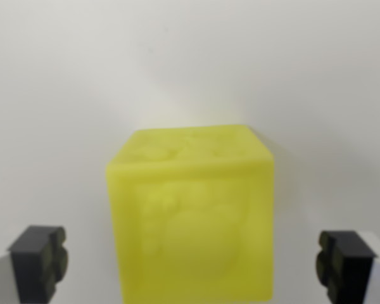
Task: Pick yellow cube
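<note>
the yellow cube [191, 218] sits at lower centre of the frame on a white surface [190, 63], blurred. the gripper [191, 266] has its fingers [39, 261] spread wide at the lower corners, each clear of the cube's sides.

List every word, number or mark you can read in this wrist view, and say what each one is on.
No readable text anywhere.
yellow cube: raised relief shapes on its front and top faces, too blurred to read as letters or a picture.
gripper fingers: plain black, unmarked.
White surface: blank.
</note>
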Action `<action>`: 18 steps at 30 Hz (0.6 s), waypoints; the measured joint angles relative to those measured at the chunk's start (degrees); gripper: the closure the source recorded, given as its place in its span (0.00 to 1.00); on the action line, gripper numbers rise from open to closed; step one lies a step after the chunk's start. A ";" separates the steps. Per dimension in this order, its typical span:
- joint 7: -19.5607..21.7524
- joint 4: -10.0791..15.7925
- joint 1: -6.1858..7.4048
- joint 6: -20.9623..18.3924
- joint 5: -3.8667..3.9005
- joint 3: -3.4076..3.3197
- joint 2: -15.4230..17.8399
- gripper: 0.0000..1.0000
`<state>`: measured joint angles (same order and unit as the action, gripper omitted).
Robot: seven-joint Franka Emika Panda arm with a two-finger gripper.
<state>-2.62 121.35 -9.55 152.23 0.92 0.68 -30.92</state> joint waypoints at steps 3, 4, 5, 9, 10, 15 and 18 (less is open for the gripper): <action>-0.16 -0.26 -0.04 0.76 0.00 0.00 -1.03 0.00; -0.21 -0.35 -0.05 1.00 0.00 0.00 -1.36 0.00; -0.27 -0.45 -0.06 1.24 0.00 0.00 -1.69 0.00; -0.49 -0.84 -0.12 2.19 0.02 0.00 -3.07 0.00; -0.55 -0.96 -0.13 2.44 0.02 0.00 -3.44 0.00; -0.83 -1.39 -0.19 3.31 0.04 0.00 -4.75 0.00; -0.99 -1.44 -0.22 3.38 0.04 0.00 -4.87 0.00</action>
<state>-3.60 119.92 -9.76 155.61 0.97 0.68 -35.79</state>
